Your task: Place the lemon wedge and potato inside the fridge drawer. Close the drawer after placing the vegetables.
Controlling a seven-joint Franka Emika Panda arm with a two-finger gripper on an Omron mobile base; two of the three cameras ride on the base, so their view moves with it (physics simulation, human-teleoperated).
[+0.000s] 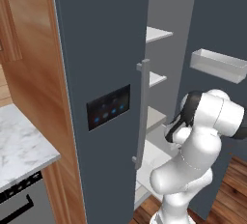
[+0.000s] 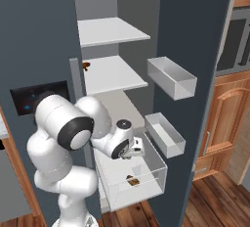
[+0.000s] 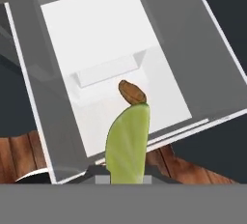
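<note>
The fridge drawer [image 3: 34,107] is pulled out, a translucent whitish box with a white floor, and I look down into it in the hand view. The potato [image 3: 131,91], a small brown lump, lies on the drawer's floor near its middle. My gripper [image 3: 126,175] is shut on the lemon wedge [image 3: 128,141], a yellow-green slice held above the drawer's front part, its tip just over the potato. From the right base view the gripper [image 2: 137,150] hangs over the open drawer [image 2: 151,184], with the potato [image 2: 132,181] inside near the front wall.
Two clear door bins [image 2: 172,78] [image 2: 165,134] hang on the open right fridge door beside the drawer. White shelves [image 2: 112,72] sit above, one with a small brown thing [image 2: 87,65]. The closed left door [image 1: 108,107] and a marble counter [image 1: 19,143] stand to the left.
</note>
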